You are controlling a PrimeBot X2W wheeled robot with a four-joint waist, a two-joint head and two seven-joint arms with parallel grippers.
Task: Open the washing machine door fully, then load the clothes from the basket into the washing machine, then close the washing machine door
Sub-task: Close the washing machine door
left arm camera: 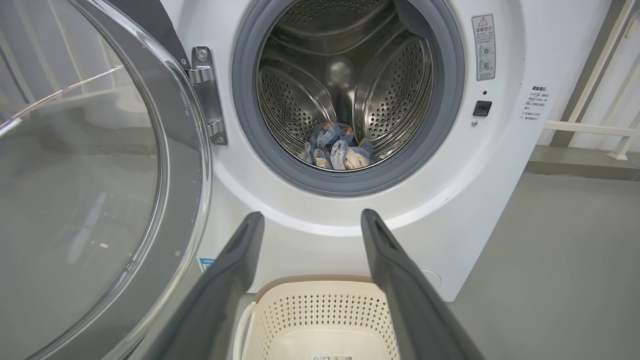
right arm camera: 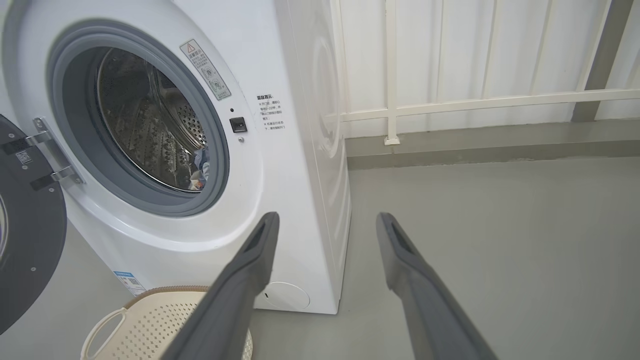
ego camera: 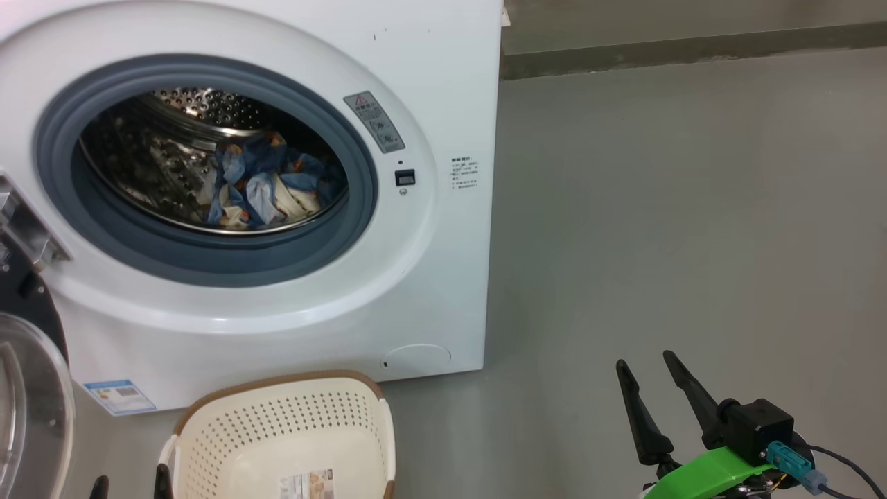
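Observation:
The washing machine (ego camera: 443, 104) fills the upper left of the head view, and its door (ego camera: 28, 409) is swung wide open to the left. The clothes (ego camera: 267, 184), blue with cream parts, lie bunched low in the steel drum. In front of the machine the basket (ego camera: 277, 382) stands on the floor, with just a label sticker on its bottom. My left gripper (left arm camera: 311, 217) hovers open above the basket, pointing at the drum mouth, nothing between its fingers. To the right of the machine, over bare floor, my right gripper (ego camera: 644, 360) is open and holds nothing.
Grey floor (ego camera: 693, 208) stretches to the right of the machine. A white railing (right arm camera: 475, 102) and a low kerb run along the back wall. The open door (left arm camera: 100, 175) stands close on the left of my left gripper.

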